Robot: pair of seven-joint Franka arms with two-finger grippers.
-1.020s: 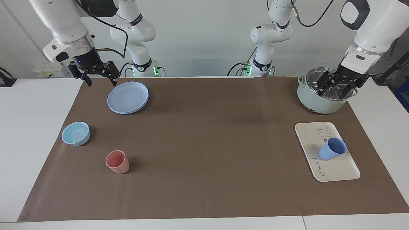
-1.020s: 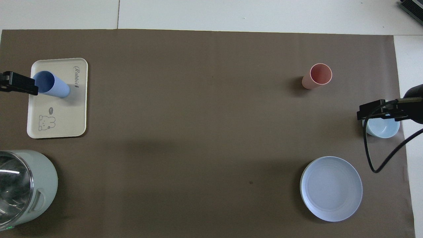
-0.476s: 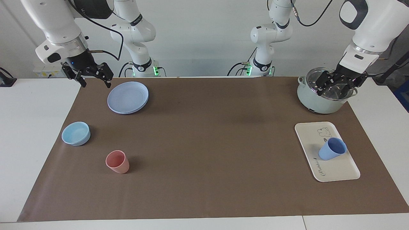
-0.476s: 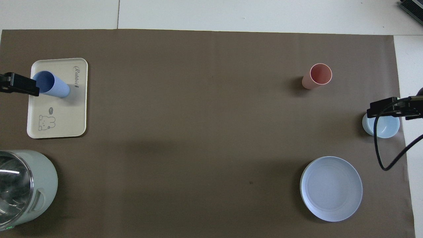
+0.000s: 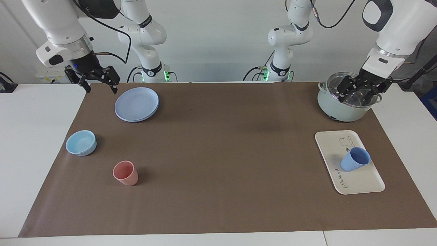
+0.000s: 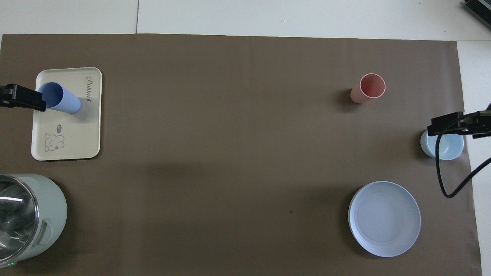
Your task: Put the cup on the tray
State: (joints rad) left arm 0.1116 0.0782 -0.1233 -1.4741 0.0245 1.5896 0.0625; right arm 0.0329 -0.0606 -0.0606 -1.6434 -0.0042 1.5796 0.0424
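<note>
A: Containers, taking the tray (image 5: pixel 362 181) as reference?
B: Toward the right arm's end: blue bowl (image 5: pixel 81 142), pink cup (image 5: pixel 125 173), plates (image 5: pixel 137 104), nothing in them. The cup (image 5: pixel 355 159) stands upright on the tray. Pot (image 5: pixel 344 102) just nearer the robots.
A: Grippers?
B: Right gripper (image 5: pixel 98 83) raised over the mat edge (image 5: pixel 83 102), fingers spread, holding nothing. Left gripper (image 5: pixel 358 94) over the tray's edge, likewise. Mat bare between plates and tray.

left gripper (image 5: pixel 358 94) raised, fingers apart, right gripper (image 5: pixel 99 86) likewise

Cup (image 5: pixel 355 159) on tray (image 5: pixel 362 182)
</note>
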